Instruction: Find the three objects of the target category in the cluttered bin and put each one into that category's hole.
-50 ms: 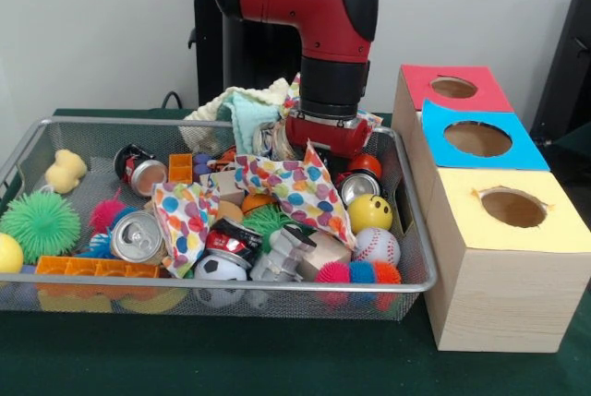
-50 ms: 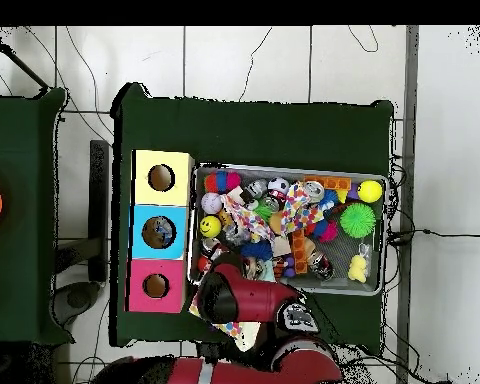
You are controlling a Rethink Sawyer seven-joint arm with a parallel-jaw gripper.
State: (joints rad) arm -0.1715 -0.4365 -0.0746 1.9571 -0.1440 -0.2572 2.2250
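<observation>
Front view: arm [image 1: 314, 8] comes down over the far right part of the bin [image 1: 231, 283]. Gripper hidden behind the patterned cloth [image 1: 295, 188]; cannot tell if it is clenched or released. Bin packed rim to rim: cans [image 1: 137, 236], baseball [image 1: 377, 246], smiley ball [image 1: 369, 212], green spiky ball [image 1: 39, 225]. Boxes touch the bin's right edge: yellow hole [image 1: 513, 208] nearest, blue hole [image 1: 477, 138] mid, red hole [image 1: 453, 88] farthest.

Overhead view: arm [image 2: 246, 300] covers the bin's [image 2: 384, 250] corner beside the red box [image 2: 155, 286]. Little free room inside the bin; bare green table [image 2: 254, 125] around it.
</observation>
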